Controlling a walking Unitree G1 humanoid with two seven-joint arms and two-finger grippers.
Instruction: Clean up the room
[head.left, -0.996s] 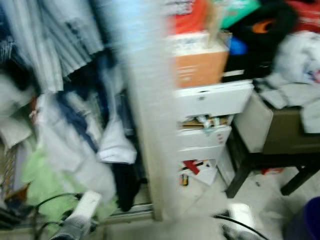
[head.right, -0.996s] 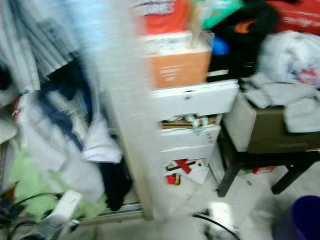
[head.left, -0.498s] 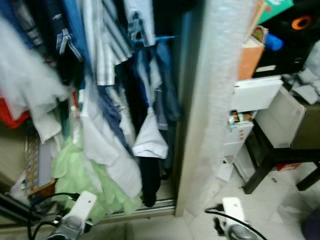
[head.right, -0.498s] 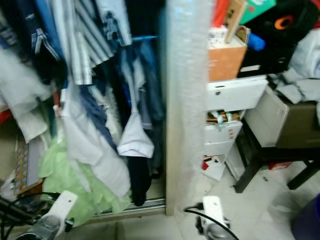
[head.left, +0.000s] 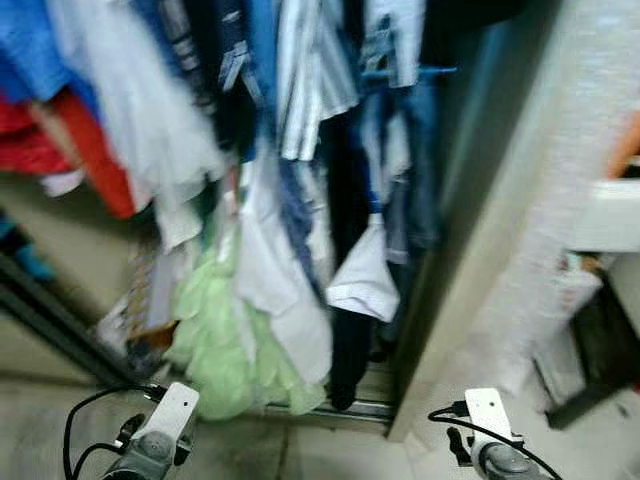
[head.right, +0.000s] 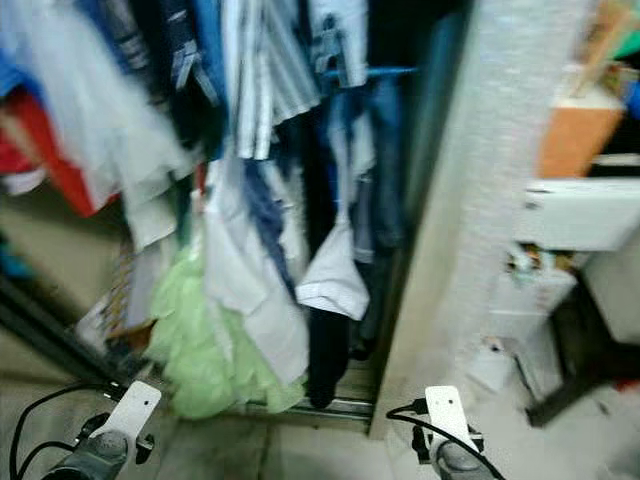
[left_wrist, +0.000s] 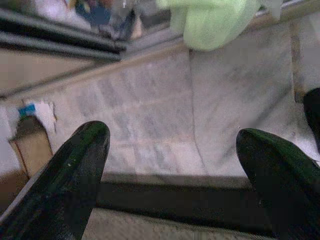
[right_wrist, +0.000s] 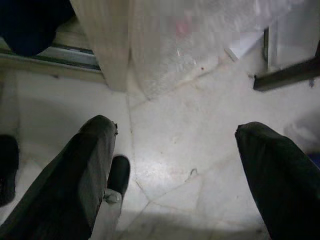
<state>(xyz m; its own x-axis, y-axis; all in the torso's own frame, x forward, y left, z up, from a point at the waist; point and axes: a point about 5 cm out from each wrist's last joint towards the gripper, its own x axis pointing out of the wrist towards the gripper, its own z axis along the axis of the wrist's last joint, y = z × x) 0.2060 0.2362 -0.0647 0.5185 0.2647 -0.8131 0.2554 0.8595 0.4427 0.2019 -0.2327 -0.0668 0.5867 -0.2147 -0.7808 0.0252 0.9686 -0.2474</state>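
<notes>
clothes: hanging packed in the open wardrobe (head.left: 470, 200); green garment (head.left: 215, 335) sags lowest, down near the sliding track (head.left: 345, 408); white shirt (head.left: 280, 290) and dark trousers (head.left: 350, 350) beside it
target: no single item picked out yet, head views blurred, camera likely mid-turn
left gripper (left_wrist: 172, 170): high over bare floor (left_wrist: 150, 125), jaws wide apart, nothing between them; green garment at far edge of its wrist view
right gripper (right_wrist: 177, 170): high over tile near the wardrobe post (right_wrist: 107, 45), jaws spread, holding nothing
risk 1: reaching while the view is smeared, so a grab lands on the wrong fabric or the post
risk 2: pulling the green garment drags neighbours off the rail
risk 3: arm cables (head.left: 85, 410) snag on hanging cloth
risk 4: feet catch the track or the clutter (head.left: 135, 310) at lower left
call: settle the view, then reach
</notes>
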